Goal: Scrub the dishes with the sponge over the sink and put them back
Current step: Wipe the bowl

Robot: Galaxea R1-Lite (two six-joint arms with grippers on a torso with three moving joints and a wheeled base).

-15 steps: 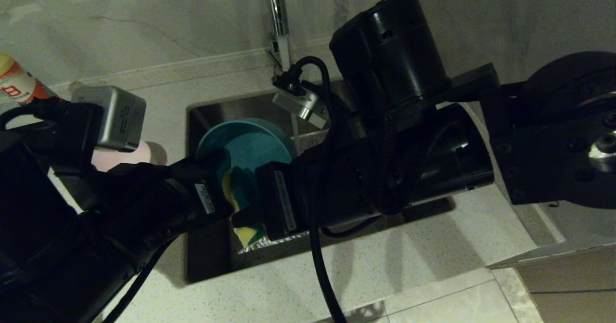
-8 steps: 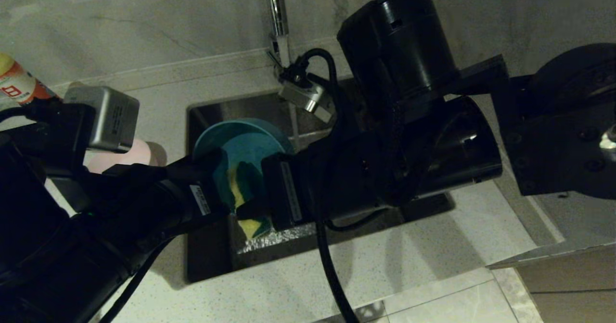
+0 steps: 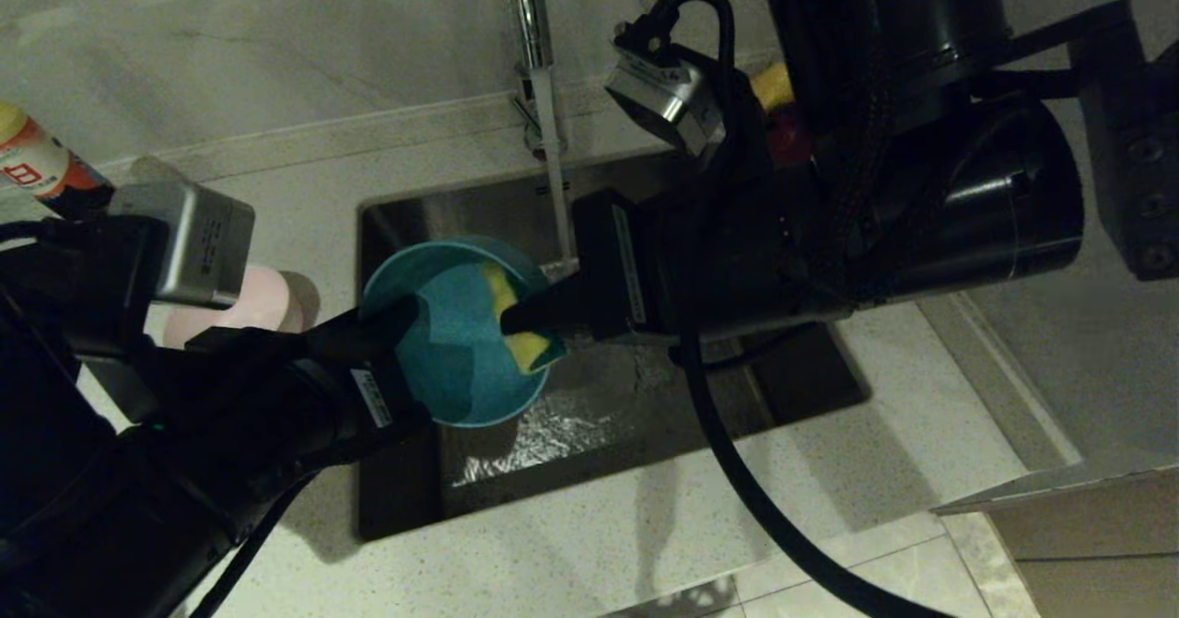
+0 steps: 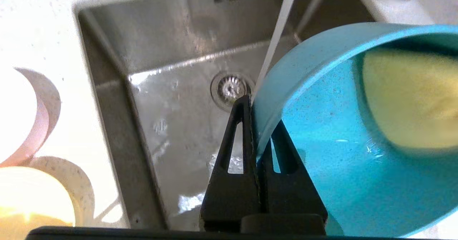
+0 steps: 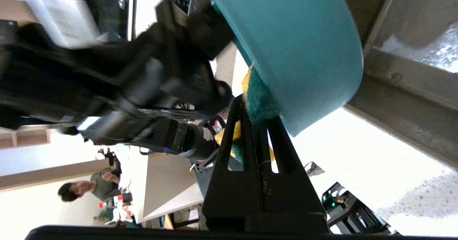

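Note:
A light blue bowl [image 3: 451,360] hangs tilted over the sink [image 3: 405,213], its hollow facing up and to the right. My left gripper [image 3: 398,321] is shut on the bowl's left rim, one finger inside and one outside [image 4: 259,118]. My right gripper [image 3: 527,317] is shut on the sponge [image 3: 518,323], yellow foam with a green face, and presses it against the right inner wall of the bowl. In the right wrist view the sponge [image 5: 259,102] sits between the fingertips [image 5: 254,111] against the bowl [image 5: 297,47]. A pink bowl [image 3: 253,297] stands on the counter left of the sink, with a yellow bowl [image 4: 32,200] beside it.
Water runs from the chrome tap [image 3: 528,10] in a thin stream [image 3: 555,194] just behind the bowl onto the wet basin floor near the drain [image 4: 230,88]. A bottle [image 3: 37,167] stands at the far left. Fruit [image 3: 776,88] shows behind my right arm.
My right arm has risen and drawn back, sliding the sponge from the bowl's lower edge up to its right inner wall. The left gripper and bowl have barely shifted.

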